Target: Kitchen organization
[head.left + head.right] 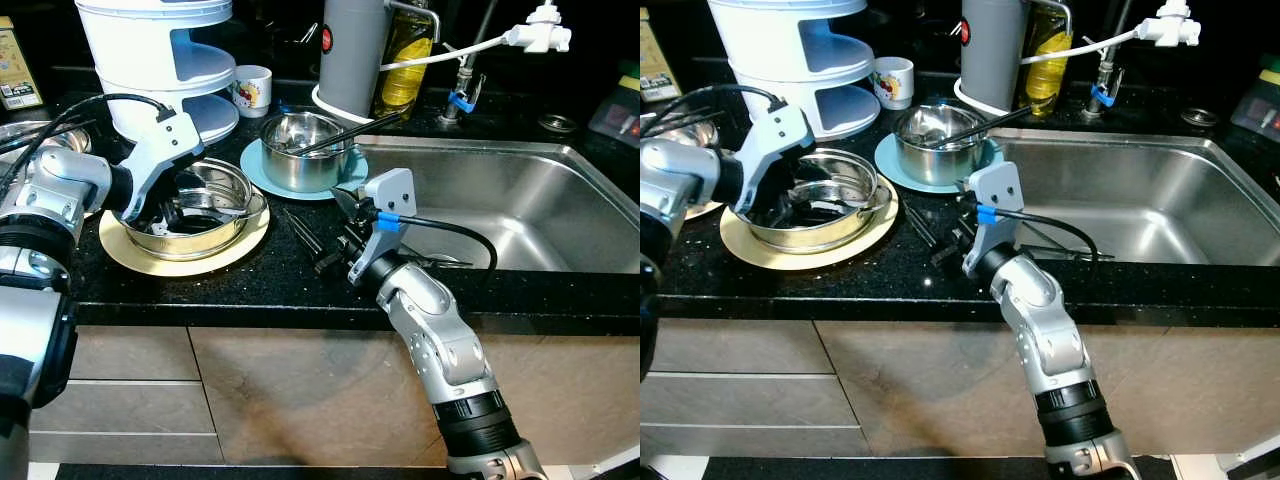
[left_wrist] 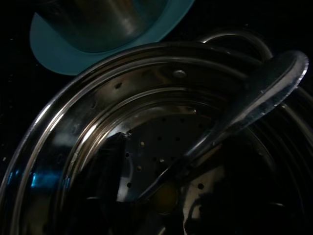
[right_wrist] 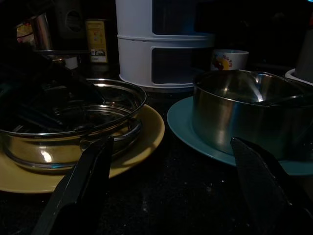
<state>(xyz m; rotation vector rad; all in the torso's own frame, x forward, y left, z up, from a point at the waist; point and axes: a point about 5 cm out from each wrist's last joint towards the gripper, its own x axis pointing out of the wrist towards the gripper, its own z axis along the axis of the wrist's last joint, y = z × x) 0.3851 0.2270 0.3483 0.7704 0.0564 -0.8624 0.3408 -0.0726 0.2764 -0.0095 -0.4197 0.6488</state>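
A perforated steel strainer bowl (image 1: 192, 210) on a yellow plate (image 1: 125, 255) hems the left gripper (image 1: 168, 212), grip unclear, while the right gripper (image 3: 171, 191) gapes empty above the black counter.

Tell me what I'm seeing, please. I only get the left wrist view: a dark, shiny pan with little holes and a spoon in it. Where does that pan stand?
Observer: The perforated pan stands on a yellow plate on the black counter. The left gripper reaches into it.
Operator: And the teal thing at the edge?
Observer: That is a teal plate carrying a steel bowl. A black utensil leans out of the bowl.
Operator: Where is the other arm?
Observer: The right gripper is open, low over the counter, between the two plates and the sink.
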